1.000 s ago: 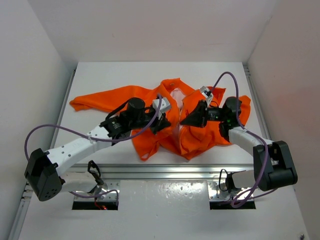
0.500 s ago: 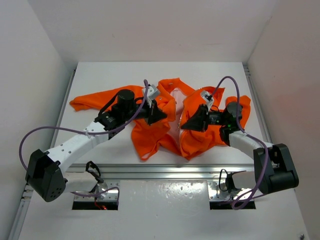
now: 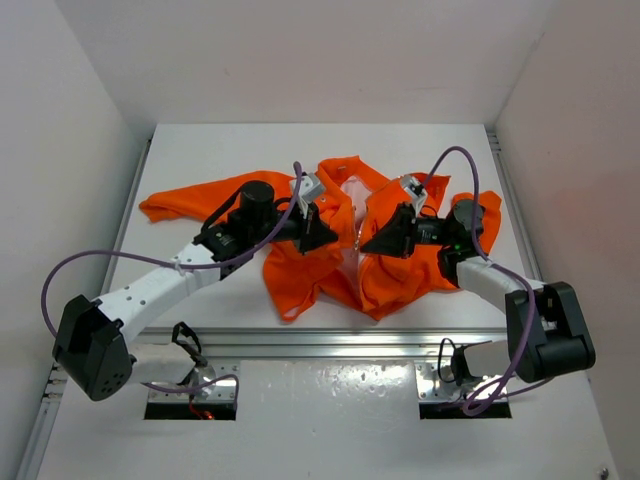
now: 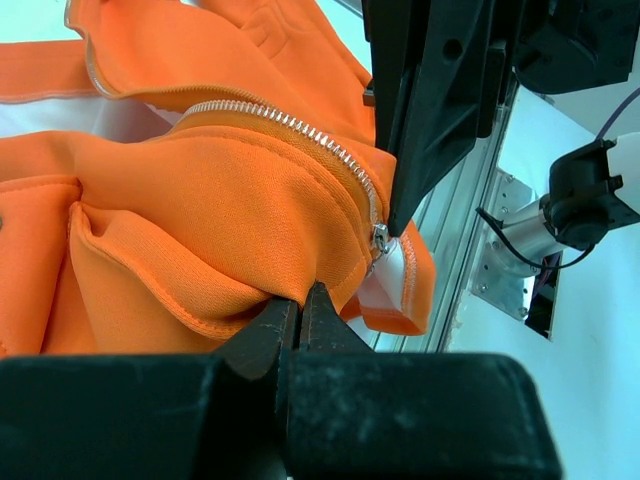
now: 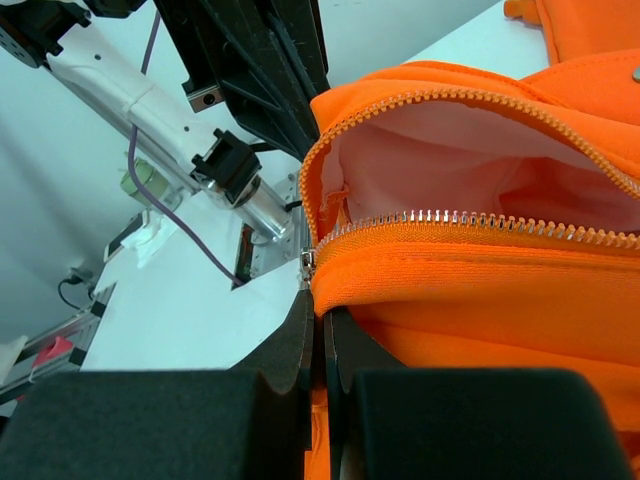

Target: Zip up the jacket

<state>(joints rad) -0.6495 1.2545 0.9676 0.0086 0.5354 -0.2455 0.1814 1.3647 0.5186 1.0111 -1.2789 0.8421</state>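
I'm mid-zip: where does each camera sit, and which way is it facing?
Top external: above and behind the bases, looking down at the table; both arms and the jacket show.
Left wrist: on the left arm, looking along the left hand pinching orange fabric, toward the right hand.
Right wrist: on the right arm, looking along its own fingers at the zipper.
Shared: both wrist views show the zipper teeth and the opposite hand.
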